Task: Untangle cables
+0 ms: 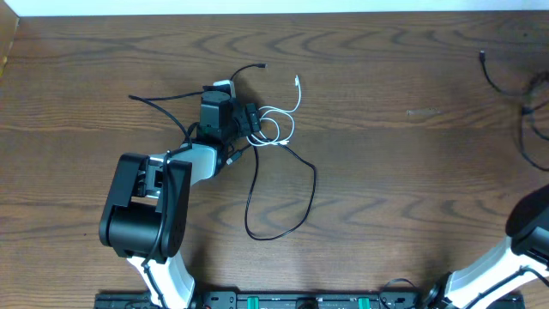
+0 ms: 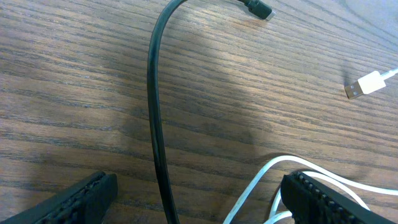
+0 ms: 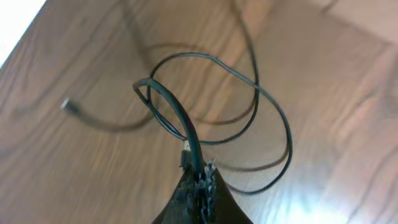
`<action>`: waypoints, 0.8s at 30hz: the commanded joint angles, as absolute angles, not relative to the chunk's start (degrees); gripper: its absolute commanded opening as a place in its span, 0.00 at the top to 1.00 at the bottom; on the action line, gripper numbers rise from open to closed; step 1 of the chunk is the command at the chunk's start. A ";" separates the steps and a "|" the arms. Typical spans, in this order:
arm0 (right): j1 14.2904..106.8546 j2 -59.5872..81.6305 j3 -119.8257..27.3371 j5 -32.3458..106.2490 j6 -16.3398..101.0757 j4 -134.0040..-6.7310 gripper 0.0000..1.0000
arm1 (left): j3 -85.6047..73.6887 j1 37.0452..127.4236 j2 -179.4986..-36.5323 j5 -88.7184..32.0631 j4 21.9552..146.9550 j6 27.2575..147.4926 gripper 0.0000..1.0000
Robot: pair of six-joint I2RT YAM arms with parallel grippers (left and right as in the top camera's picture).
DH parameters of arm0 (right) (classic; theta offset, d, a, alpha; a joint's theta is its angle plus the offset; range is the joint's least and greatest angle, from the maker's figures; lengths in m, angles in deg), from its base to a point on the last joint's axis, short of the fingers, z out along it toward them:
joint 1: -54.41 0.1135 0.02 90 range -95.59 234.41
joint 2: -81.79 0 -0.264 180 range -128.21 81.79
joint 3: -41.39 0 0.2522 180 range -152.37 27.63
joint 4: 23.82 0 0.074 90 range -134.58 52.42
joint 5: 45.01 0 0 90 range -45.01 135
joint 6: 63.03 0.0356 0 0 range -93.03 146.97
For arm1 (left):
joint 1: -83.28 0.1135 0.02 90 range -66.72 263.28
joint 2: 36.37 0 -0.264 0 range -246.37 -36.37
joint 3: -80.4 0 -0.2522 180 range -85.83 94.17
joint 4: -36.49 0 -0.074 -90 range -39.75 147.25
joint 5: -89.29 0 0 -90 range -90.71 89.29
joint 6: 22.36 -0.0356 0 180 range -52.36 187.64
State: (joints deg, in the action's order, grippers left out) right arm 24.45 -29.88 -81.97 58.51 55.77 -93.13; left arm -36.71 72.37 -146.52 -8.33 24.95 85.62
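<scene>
A tangle of cables lies left of centre: a white cable (image 1: 283, 122) coiled in small loops, and a black cable (image 1: 304, 193) looping towards the front. My left gripper (image 1: 244, 113) sits low over the tangle. In the left wrist view it (image 2: 199, 190) is open, with a black cable (image 2: 154, 118) running between its fingers and the white cable (image 2: 258, 180) by the right finger. A white plug (image 2: 367, 84) and a black plug (image 2: 258, 9) lie beyond. My right gripper (image 3: 199, 180) is shut on a separate black cable (image 3: 249, 93), lifted above the table in loops.
That separate black cable (image 1: 515, 112) trails along the far right edge. The right arm (image 1: 532, 227) enters at the right front corner, its gripper outside the overhead view. The left arm's base (image 1: 209, 299) stands at the front left. One black end (image 1: 137, 98) reaches out to the left.
</scene>
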 commanded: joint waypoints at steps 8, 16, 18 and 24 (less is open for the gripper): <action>12.28 -29.58 -82.67 55.58 55.20 -89.61 0.99 | -36.84 72.56 -146.74 -9.27 26.04 85.53 0.11; 9.37 -32.13 -82.17 55.30 55.22 -90.03 0.99 | -36.84 72.54 -146.74 -9.27 26.02 85.53 0.10; 9.15 -32.81 -82.17 55.32 55.20 -90.49 0.91 | -36.84 72.56 -146.74 -9.27 26.02 85.53 0.10; 9.18 -33.69 -82.12 53.40 55.18 -91.14 0.26 | -36.84 72.54 -146.74 -9.27 26.04 85.53 0.11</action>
State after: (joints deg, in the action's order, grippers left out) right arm 9.46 -33.16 -81.93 54.64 55.02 -90.95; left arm -36.71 72.37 -146.52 -8.33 24.97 85.62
